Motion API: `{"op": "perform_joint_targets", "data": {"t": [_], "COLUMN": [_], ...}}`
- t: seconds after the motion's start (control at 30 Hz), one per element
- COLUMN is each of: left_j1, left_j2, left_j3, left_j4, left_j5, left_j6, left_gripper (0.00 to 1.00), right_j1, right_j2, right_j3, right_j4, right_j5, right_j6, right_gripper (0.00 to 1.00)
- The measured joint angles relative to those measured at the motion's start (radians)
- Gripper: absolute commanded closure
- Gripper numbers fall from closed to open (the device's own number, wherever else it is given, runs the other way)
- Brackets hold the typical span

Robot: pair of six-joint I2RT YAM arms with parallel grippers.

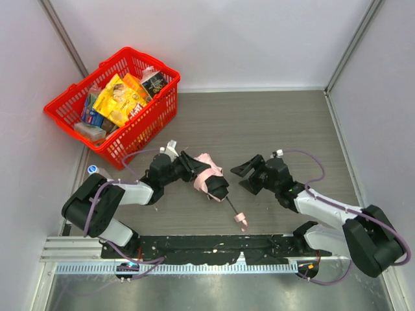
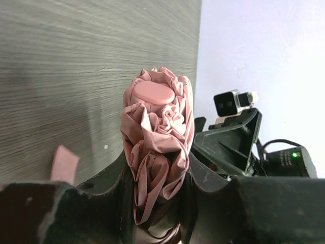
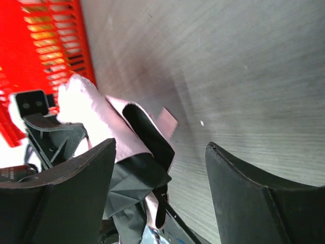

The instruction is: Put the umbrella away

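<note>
Closest to the arm bases, the umbrella (image 1: 207, 176) ends in a small pink handle (image 1: 240, 219) hanging above the table (image 1: 292, 123), with the thin black shaft running up and left into the bunched pink cloth. From my left wrist view, the left gripper (image 2: 156, 170) is clamped around that cloth. I judge this keeps the folds gathered so they cannot spring loose. Just beside it, the right gripper (image 1: 246, 175) has its fingers spread wide and holds nothing. It faces the bundle, well placed to take the shaft end. Bare surface opens to the right and behind, giving me room to swing. Farthest off, at the back left, the red basket (image 1: 148, 126) sits full of packets near the side wall, crowding that corner.
</note>
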Motion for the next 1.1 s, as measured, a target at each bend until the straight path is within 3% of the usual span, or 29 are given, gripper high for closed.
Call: {"op": "perform_joint_targets", "data": {"t": [0.17, 0.37, 0.6, 0.8, 1.1], "left_j1": [0.002, 0.006, 0.006, 0.006, 0.006], "left_j2": [-0.064, -0.114, -0.093, -0.032, -0.017], "left_j3": [0.069, 0.195, 0.311, 0.342, 0.355], "left_j4": [-0.026, -0.033, 0.011, 0.060, 0.063], "left_j5": [0.028, 0.053, 0.069, 0.069, 0.084], "left_j6": [-0.023, -0.059, -0.120, -0.177, -0.197], "left_gripper": [1.00, 1.00, 1.00, 1.00, 1.00], "right_j1": [-0.100, -0.113, -0.109, -0.017, 0.135], "right_j2": [-0.081, 0.012, 0.140, 0.220, 0.396], "right_j3": [-0.031, -0.020, -0.113, -0.115, -0.054], "right_j4": [0.030, 0.051, 0.343, 0.589, 0.904], "right_j5": [-0.019, -0.124, -0.242, -0.225, -0.143], "right_j6": [0.035, 0.149, 0.433, 0.606, 0.682], "right_gripper": [0.24, 0.25, 0.24, 0.24, 0.30]}}
